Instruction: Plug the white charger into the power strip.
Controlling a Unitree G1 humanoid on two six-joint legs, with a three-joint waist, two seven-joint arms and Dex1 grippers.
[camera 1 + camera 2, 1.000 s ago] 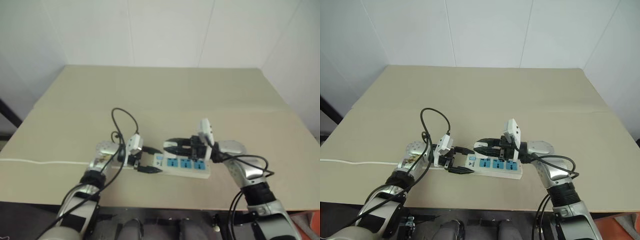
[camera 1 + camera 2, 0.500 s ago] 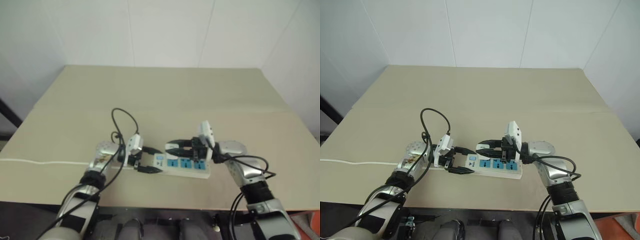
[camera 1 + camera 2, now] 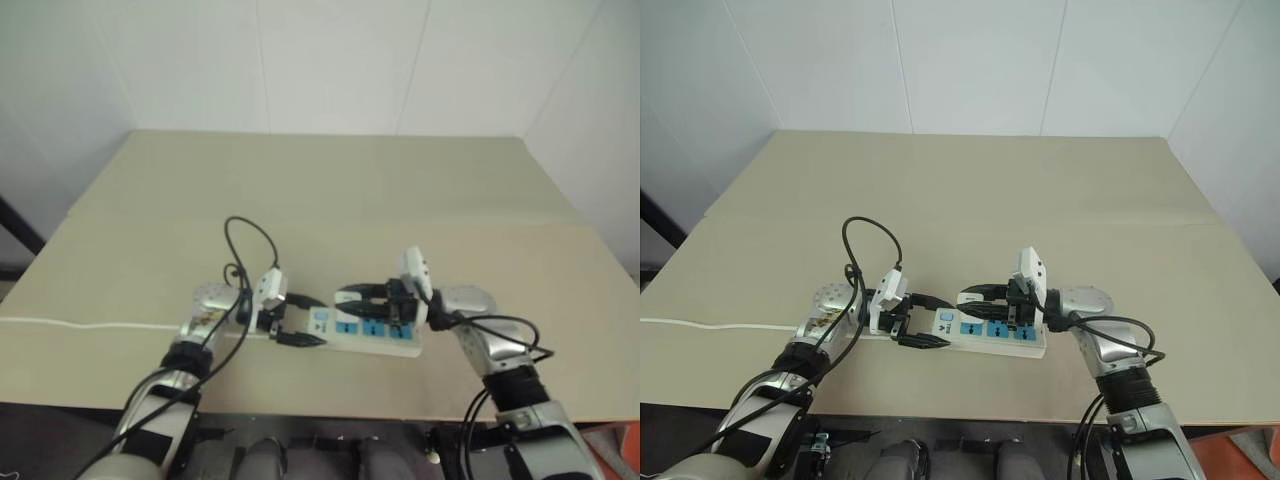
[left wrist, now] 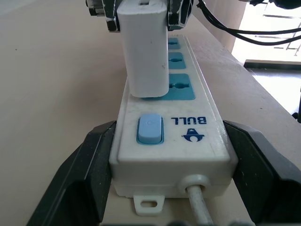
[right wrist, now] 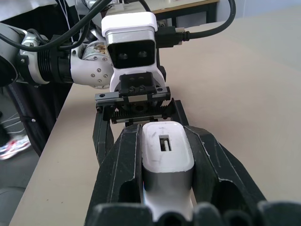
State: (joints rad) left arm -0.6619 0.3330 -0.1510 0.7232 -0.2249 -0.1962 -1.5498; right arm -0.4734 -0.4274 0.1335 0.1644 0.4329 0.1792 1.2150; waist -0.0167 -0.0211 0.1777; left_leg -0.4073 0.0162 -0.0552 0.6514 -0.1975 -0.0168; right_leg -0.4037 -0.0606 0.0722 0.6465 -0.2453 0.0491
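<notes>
Power strip (image 4: 172, 151) lying near the tan table's (image 3: 330, 190) near edge, switch end clamped by left gripper (image 3: 298, 320). White charger (image 4: 143, 52) gripped in right gripper (image 5: 167, 155), standing on the leftmost blue socket (image 4: 175, 92).

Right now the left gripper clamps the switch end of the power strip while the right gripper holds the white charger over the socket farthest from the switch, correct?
Not quite. In the left wrist view the white charger stands over the socket nearest the switch of the power strip. The rest holds.
</notes>
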